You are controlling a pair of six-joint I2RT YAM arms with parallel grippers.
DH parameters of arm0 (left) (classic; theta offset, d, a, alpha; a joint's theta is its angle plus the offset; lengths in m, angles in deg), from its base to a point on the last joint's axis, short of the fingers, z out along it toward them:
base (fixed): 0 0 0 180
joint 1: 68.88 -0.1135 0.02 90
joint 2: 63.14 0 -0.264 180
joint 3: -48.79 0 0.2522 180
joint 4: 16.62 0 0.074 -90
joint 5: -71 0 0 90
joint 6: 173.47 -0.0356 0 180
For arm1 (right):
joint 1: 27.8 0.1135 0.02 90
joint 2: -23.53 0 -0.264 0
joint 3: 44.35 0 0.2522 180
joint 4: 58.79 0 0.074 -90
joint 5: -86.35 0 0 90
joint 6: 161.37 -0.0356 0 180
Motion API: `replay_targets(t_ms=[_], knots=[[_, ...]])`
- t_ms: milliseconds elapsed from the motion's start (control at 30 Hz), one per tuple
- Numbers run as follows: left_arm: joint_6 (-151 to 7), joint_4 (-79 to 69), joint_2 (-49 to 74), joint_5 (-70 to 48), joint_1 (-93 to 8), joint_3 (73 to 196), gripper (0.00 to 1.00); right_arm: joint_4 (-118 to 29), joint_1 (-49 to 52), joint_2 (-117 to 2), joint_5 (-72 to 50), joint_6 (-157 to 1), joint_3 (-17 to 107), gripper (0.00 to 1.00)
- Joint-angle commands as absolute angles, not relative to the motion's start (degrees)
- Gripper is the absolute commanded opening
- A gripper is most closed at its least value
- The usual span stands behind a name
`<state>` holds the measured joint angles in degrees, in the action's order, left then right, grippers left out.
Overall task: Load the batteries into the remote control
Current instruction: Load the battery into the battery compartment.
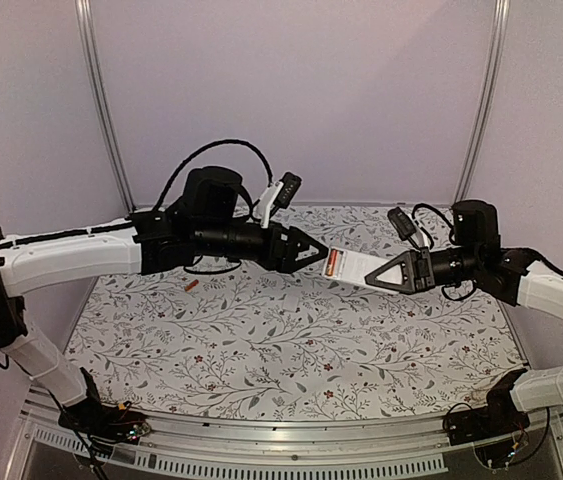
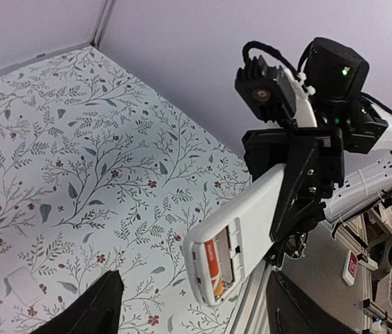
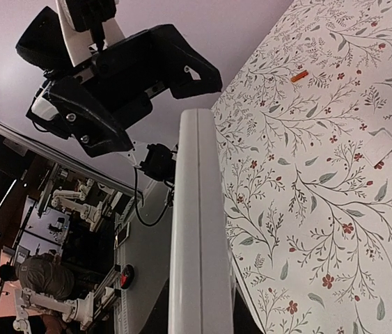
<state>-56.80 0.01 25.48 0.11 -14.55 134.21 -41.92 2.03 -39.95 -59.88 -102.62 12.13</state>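
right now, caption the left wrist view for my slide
The right gripper holds the remote control, compartment open with one battery seated, before the open left gripper.

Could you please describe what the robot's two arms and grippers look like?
The left arm and right arm have white shell links joined by black joints and black wrist housings. The left gripper and right gripper are matte black, with triangular cut-out fingers. A black cable loops over the left wrist, and a green light glows on the right wrist.

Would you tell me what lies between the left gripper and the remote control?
Nothing: the left wrist view shows the remote control directly before the open left gripper, with only air between.
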Motion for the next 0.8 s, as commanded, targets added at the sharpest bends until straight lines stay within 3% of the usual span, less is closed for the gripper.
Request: replay_targets(t_ms=[0, 200, 600, 767], knots=[[-59.03, 7.60, 28.52, 1.98, -13.86, 137.05, 0.65, -38.70, 2.89, -39.91, -60.74, -97.77, 14.52, 0.00], [-57.60, 6.42, 30.65, 4.65, -13.60, 138.05, 0.56, -37.62, 3.44, -40.38, -60.90, -96.53, 15.06, 0.00], [-55.85, 5.10, 32.64, 5.56, -13.15, 138.07, 0.54, -37.50, 3.54, -40.89, -60.69, -96.11, 15.46, 0.00], [-56.33, 7.86, 33.54, 2.87, -13.23, 139.29, 0.48, -37.48, 3.53, -40.80, -60.79, -96.12, 15.55, 0.00]])
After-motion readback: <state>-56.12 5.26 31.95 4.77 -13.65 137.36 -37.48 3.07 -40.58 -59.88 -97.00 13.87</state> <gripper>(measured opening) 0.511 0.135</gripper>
